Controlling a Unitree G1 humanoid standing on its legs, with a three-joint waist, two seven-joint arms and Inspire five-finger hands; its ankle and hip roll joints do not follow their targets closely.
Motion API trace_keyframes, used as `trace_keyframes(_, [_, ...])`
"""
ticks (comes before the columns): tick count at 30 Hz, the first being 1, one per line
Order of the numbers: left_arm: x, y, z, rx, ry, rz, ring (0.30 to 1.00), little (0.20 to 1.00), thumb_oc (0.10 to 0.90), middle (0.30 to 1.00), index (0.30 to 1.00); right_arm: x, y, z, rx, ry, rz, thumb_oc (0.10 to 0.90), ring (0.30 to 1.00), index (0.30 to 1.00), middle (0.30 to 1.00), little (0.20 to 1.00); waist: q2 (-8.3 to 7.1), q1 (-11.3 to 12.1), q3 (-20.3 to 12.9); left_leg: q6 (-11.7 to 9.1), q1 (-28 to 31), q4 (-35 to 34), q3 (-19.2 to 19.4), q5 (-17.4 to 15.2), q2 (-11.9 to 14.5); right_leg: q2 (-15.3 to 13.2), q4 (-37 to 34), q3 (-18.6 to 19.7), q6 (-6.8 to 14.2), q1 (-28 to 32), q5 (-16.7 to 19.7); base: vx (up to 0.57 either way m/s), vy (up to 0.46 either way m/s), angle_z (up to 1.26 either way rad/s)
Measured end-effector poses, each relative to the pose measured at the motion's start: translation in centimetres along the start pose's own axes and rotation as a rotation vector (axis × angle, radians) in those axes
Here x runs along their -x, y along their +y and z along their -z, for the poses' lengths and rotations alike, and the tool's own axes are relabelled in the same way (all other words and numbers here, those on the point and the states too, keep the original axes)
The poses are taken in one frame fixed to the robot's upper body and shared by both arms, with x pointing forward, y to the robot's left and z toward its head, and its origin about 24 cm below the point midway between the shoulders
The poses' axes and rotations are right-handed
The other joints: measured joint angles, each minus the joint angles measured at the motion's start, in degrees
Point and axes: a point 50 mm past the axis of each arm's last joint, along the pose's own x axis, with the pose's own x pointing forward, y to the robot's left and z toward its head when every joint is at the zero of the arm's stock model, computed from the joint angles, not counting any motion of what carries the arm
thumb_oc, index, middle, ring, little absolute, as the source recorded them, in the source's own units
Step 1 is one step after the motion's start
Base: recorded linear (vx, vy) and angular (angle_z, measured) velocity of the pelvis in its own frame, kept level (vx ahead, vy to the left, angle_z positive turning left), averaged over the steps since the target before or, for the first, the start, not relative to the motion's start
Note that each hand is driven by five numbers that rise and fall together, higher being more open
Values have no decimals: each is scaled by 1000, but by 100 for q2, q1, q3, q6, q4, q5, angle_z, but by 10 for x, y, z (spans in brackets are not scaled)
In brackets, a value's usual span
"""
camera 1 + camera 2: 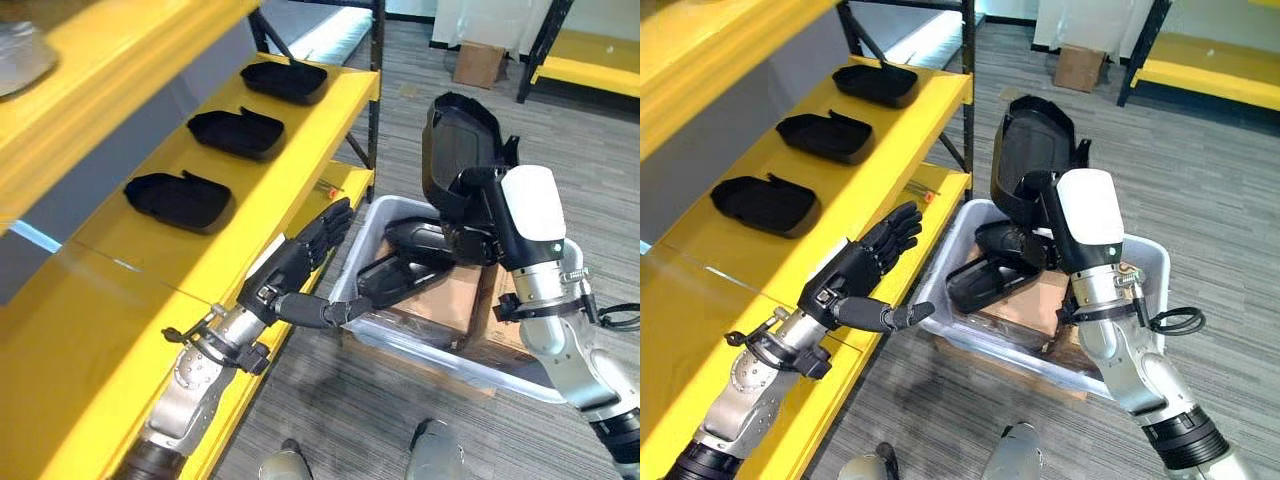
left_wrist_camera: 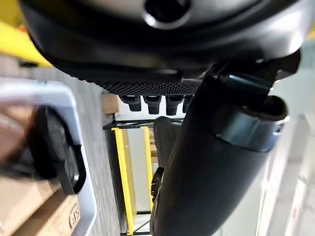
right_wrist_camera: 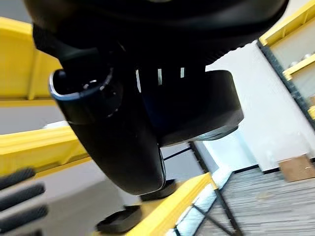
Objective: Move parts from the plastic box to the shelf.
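Shelving, yellow [image 1: 300, 190], at the robot's left: its middle shelf carries three black moulded parts in a row, nearest [image 1: 178, 199], middle [image 1: 236, 132], farthest [image 1: 285, 79] by the far corner. Plastic box, pale grey [image 1: 372, 232], on the floor beside the shelf's front edge, holding more black parts [image 1: 405, 272] over a cardboard piece [image 1: 455, 300]. Part in transit [image 1: 455, 140], black shell held upright above the box's far side, right hand [image 1: 478, 215] with fingers curled round its lower edge. Judged light, rigid, smooth; likely to swing if pinched at one rim, so a grip across the rim near the middle suits it. Left hand [image 1: 305, 255], fingers straight, thumb out, empty, between the shelf edge and the box.
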Motion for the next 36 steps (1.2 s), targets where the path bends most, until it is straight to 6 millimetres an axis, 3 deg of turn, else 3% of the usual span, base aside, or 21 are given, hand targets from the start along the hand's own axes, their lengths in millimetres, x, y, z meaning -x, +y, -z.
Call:
trace_keyframes(2, [9,5,-3,-28,15,-15,1000,1000,900,1000,1000,13,4,2,-21,8,-21,400,300,300,300,300,-97,138,-135,84,-117,-13,-32,-41,-60,24,-530,-32,52,197,315,-134,172,19])
trace_keyframes(6, [22,13,-4,-109,66,-36,1000,1000,900,1000,1000,17,8,-2,-50,-3,-26,400,300,300,300,300,-264,327,-274,148,-312,49,-183,50,-124,41,-1072,-162,76,430,342,-122,70,23])
trace_keyframes(11, [27,10,-10,-149,52,-39,1000,1000,900,1000,1000,13,5,-3,-39,-6,17,400,300,300,300,300,-210,526,-308,86,-528,-57,-451,274,-50,222,-1551,-483,485,668,454,-101,94,21])
trace_keyframes(19, [25,9,-23,-178,-30,-54,1000,1000,900,1000,1000,12,5,-5,-1,-31,16,400,300,300,300,300,-155,773,-364,150,-610,64,-521,233,-116,224,-1820,-537,426,862,542,-53,159,6])
trace_keyframes(22, [25,8,-23,-189,-26,-46,1000,1000,900,1000,1000,12,5,-5,15,-39,10,400,300,300,300,300,-221,834,-431,335,-910,502,-731,42,-246,144,-1871,-622,435,982,514,21,149,44])
trace_keyframes(24, [25,8,-23,-189,-28,-45,1000,1000,900,1000,1000,12,5,-7,35,-61,9,400,300,300,300,300,-265,772,-458,433,-1164,793,-997,-84,-373,145,-1843,-392,278,1076,421,79,104,76])
trace_keyframes(26, [25,9,-23,-175,-32,-42,1000,1000,900,1000,1000,12,4,-12,49,-88,3,400,300,300,300,300,-302,657,-472,515,-1291,834,-1437,-96,-643,178,-1623,522,99,1018,487,133,84,99])
trace_keyframes(27, [25,9,-23,-175,-30,-38,1000,1000,900,1000,1000,12,4,-13,55,-98,-2,400,300,300,300,300,-298,588,-471,544,-1292,765,-1592,-50,-705,183,-1397,763,89,980,486,129,62,111])
trace_keyframes(28, [25,10,-21,-175,-22,-31,1000,1000,900,1000,1000,15,6,-14,59,-112,-19,400,300,300,300,300,-296,483,-486,617,-1246,533,-1811,81,-705,276,-999,1192,262,818,135,105,43,120])
trace_keyframes(29, [28,13,-21,-179,-13,-46,1000,1000,900,1000,1000,18,8,-18,41,-147,-48,400,300,300,300,300,-327,533,-507,677,-1033,38,-1984,341,-670,774,-661,1523,419,615,-275,139,11,102])
trace_keyframes(30, [31,16,-22,-182,-11,-66,1000,1000,900,1000,1000,18,8,-23,30,-183,-57,400,300,300,300,300,-379,616,-533,675,-873,-330,-2026,515,-659,1115,-552,1516,435,465,-383,146,-49,49])
trace_keyframes(31, [34,19,-22,-184,-10,-100,1000,1000,900,1000,1000,18,7,-29,18,-227,-67,400,300,300,300,300,-436,716,-560,649,-691,-647,-2016,660,-649,1472,-553,1406,382,311,-500,137,-77,13])
trace_keyframes(32, [37,20,-21,-177,-6,-139,1000,1000,900,1000,1000,18,6,-37,2,-277,-77,400,300,300,300,300,-475,764,-589,580,-599,-843,-2063,742,-684,1854,-964,1457,146,361,-612,110,-67,23])
trace_keyframes(33, [37,19,-19,-160,-6,-155,1000,1000,900,1000,1000,18,6,-40,0,-297,-84,400,300,300,300,300,-411,701,-586,554,-601,-881,-2205,772,-690,2021,-1064,1641,17,469,-630,76,-101,58])
trace_keyframes(34, [37,15,-15,-136,-2,-163,1000,1000,900,1000,1000,20,9,-44,-9,-318,-102,400,300,300,300,300,-351,588,-621,577,-566,-1032,-2325,851,-744,2065,-1226,1650,34,611,-606,57,-158,69])
trace_keyframes(36, [34,8,-15,-110,-24,-154,1000,1000,900,1000,1000,20,11,-49,11,-370,-125,400,300,300,300,300,-310,606,-633,600,-508,-1176,-2433,970,-689,2138,-1296,1524,-42,637,-561,18,-217,40])
